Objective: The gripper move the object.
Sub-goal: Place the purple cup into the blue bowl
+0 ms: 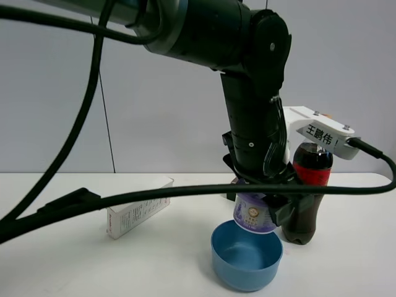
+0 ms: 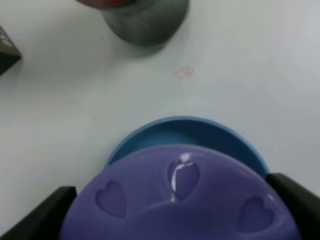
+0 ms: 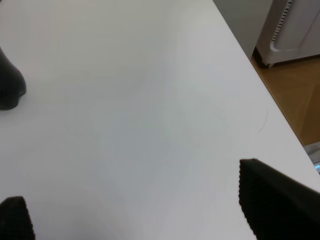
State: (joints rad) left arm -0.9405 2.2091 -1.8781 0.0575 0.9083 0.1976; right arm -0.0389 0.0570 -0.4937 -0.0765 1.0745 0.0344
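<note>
My left gripper is shut on the lavender-purple tub and holds it tilted just above the far rim of the blue bowl. In the left wrist view the tub's purple lid, with heart-shaped dimples, sits between the black fingers, and the bowl's rim shows beyond it. My right gripper is open and empty above bare white table. It does not show in the exterior view.
A cola bottle with a red label stands right next to the held tub, on its right; it also shows in the left wrist view. A white carton lies to the left of the bowl. The table's edge borders a wooden floor.
</note>
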